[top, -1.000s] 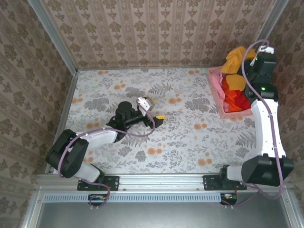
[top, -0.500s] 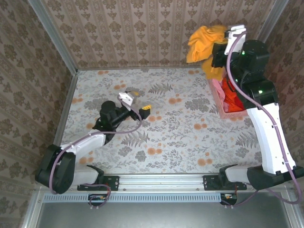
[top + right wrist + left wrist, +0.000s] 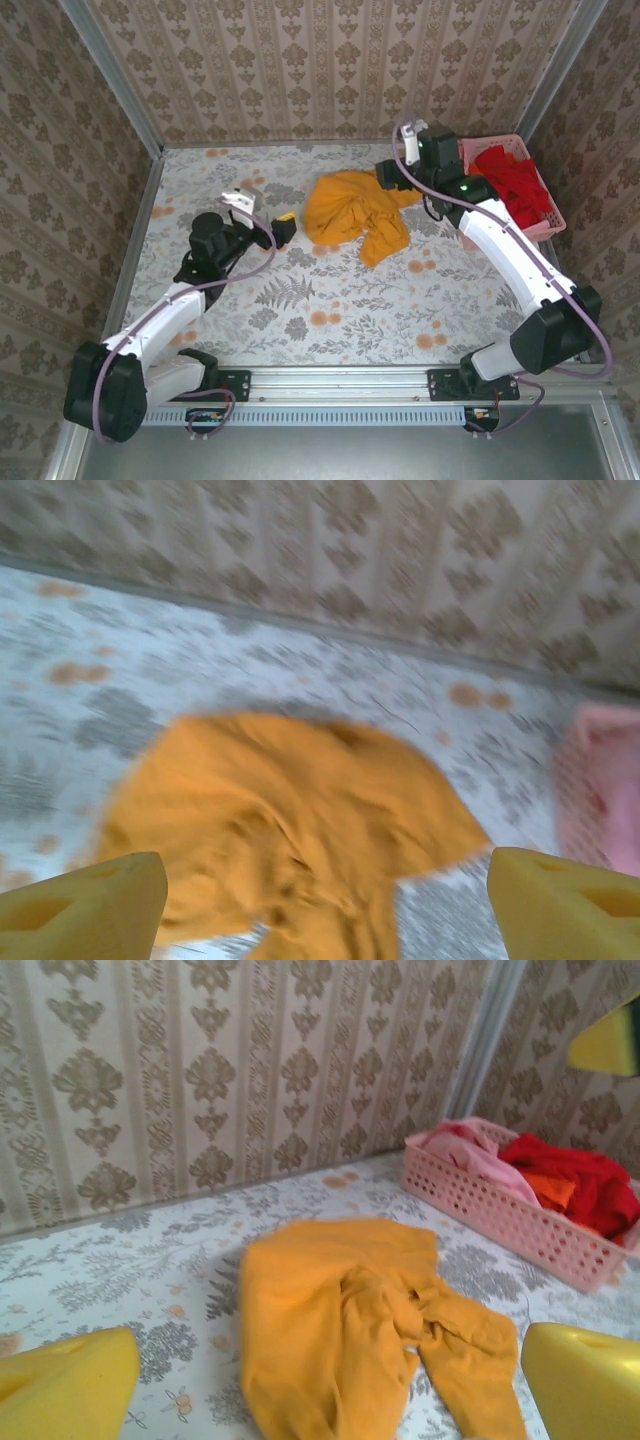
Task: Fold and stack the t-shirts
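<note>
An orange-yellow t-shirt (image 3: 355, 215) lies crumpled on the table's middle; its logo is hidden in the folds. My right gripper (image 3: 386, 176) hangs open just off the shirt's far right edge, with nothing between its yellow fingers (image 3: 80, 910); the same shirt (image 3: 290, 825) lies below them. My left gripper (image 3: 283, 232) is open to the left of the shirt, a little apart from it, and faces the shirt (image 3: 350, 1320). A red t-shirt (image 3: 512, 180), an orange one (image 3: 550, 1188) and a pink one (image 3: 470, 1150) are bunched in the basket.
The pink lattice basket (image 3: 545, 228) stands at the table's far right, against the patterned wall. The floral tablecloth (image 3: 330, 310) is bare in front of the shirt. Patterned walls close off the back and both sides.
My right gripper lifted the orange-yellow shirt out of the basket, swung it left over the table and let go. My left arm drew back towards the left.
</note>
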Controlling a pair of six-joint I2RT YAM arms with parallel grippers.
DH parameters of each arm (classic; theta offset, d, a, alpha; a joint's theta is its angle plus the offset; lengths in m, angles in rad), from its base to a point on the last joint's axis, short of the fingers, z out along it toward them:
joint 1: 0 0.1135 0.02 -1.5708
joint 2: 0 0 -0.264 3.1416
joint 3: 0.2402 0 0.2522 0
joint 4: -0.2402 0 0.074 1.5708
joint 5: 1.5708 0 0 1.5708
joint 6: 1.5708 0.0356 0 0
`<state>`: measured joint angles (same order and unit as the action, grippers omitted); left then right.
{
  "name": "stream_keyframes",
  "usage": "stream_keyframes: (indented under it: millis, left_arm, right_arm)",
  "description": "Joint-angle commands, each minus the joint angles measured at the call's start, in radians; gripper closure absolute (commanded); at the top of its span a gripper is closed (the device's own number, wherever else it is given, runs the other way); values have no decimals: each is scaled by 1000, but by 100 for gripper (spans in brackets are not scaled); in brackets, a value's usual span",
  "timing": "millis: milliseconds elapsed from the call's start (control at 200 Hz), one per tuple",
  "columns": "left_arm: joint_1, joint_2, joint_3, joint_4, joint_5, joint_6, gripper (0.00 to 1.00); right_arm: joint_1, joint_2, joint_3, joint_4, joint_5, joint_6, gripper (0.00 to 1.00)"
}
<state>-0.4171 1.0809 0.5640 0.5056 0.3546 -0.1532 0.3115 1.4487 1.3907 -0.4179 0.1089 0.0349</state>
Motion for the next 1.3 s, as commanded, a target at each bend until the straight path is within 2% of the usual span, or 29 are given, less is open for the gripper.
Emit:
stream_keyframes:
  millis: [0,120,300,470,630,670,735,940,1065,1120,1295]
  left_arm:
    - [-62,0,10,-38,39,113,0]
    - [-113,20,29,-65,62,193,0]
    - [-154,134,83,-34,72,193,0]
    - [-167,272,172,-34,17,66,0]
    - [-175,343,191,-10,-44,2,0]
    - [-174,353,189,-13,-76,-15,0]
    - [-173,362,182,-20,-147,-48,0]
    - [-155,371,175,-144,-310,-208,0]
    - [-140,391,162,-214,-363,-384,0]
    - [-138,409,151,-217,-374,-473,0]
    - [-137,497,128,-84,-344,-633,0]
  right_arm:
    - [-125,-20,-93,30,72,-13,19]
    - [-267,46,-148,-8,-30,-64,24]
    - [-378,211,-134,-40,-82,-149,33]
    - [-423,347,-58,-59,-124,-161,58]
    - [-434,427,27,-74,-107,-181,88]
    - [-437,446,49,-79,-102,-188,93]
    - [-443,475,88,-89,-83,-203,95]
    - [-453,551,202,-150,-52,-244,92]
    - [-447,487,164,-123,-67,-244,75]
    - [-433,418,98,-42,-71,-232,60]
    - [-321,223,-46,21,-36,-183,32]
